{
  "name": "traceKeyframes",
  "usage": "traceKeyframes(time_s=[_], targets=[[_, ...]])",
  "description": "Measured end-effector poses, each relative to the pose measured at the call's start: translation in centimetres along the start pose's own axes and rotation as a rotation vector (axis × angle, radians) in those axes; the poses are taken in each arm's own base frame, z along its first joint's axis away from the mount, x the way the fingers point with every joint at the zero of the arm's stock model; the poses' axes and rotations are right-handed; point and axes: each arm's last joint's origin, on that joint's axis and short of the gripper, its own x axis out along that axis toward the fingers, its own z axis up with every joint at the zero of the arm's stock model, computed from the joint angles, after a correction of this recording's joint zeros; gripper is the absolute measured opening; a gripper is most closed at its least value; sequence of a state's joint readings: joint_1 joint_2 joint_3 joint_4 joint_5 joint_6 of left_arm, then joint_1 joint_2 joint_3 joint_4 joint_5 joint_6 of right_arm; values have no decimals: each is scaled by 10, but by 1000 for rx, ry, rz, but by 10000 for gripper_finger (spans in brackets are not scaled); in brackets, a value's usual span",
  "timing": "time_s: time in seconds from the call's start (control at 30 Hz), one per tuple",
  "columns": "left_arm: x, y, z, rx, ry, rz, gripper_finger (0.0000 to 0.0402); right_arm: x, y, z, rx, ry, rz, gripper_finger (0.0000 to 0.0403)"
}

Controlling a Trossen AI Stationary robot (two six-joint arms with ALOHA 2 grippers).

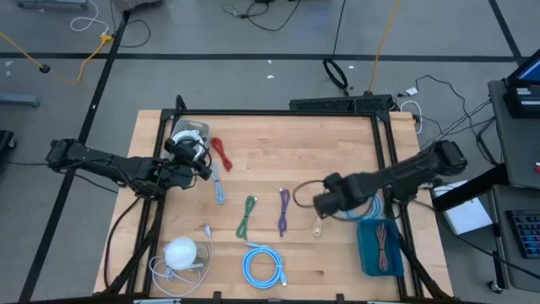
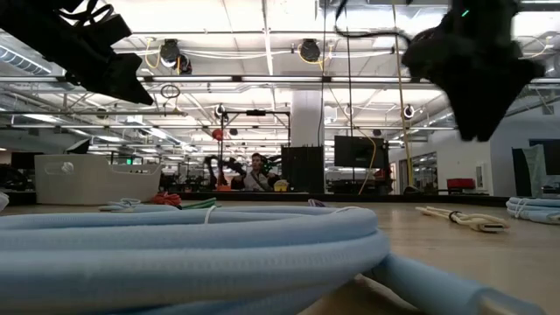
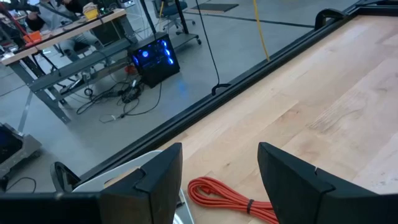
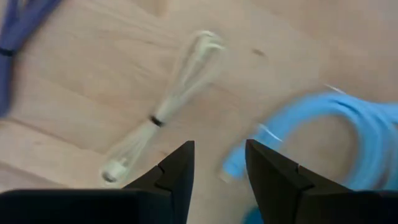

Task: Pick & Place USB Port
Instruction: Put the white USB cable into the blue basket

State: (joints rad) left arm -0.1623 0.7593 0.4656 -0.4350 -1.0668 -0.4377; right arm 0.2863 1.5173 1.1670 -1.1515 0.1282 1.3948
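Across the middle of the high view lies a light wooden table (image 1: 295, 152) with a black frame, standing on a grey floor with loose wires. Beyond its far edge, the low view shows a big hall with ceiling lamps, pipes, a dark screen and one person (image 2: 256, 175) sitting far away.

On the wood I count seven cable bundles. One red cable (image 1: 221, 154) lies at the upper left. One pale blue cable (image 1: 219, 187) is just below it. One green cable (image 1: 246, 216) and one purple cable (image 1: 283, 211) lie at the centre. One cream cable (image 1: 318, 225) lies right of the purple one. One light blue coil (image 1: 263, 266) is at the lower centre, and one white cable (image 1: 180, 255) is at the lower left. One blue bin (image 1: 380, 247) at the lower right holds a reddish bundle. One white container (image 1: 191, 133) stands at the upper left.

The left gripper (image 1: 201, 163) hangs beside the red cable, its fingers (image 3: 155, 180) spread apart and holding nothing. The right gripper (image 1: 322, 203) hangs above the cream cable, fingers (image 4: 177, 168) also apart and empty.
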Motion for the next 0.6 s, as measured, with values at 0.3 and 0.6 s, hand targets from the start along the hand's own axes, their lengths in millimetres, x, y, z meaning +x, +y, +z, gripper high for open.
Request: traceKeyframes(time_s=[0.3, 0.6], targets=[[0, 0, 0, 12, 0, 1, 211, 23, 6, 18, 14, 78, 160, 134], [0, 0, 0, 17, 1, 0, 211, 43, 10, 1, 79, 114, 246, 128]])
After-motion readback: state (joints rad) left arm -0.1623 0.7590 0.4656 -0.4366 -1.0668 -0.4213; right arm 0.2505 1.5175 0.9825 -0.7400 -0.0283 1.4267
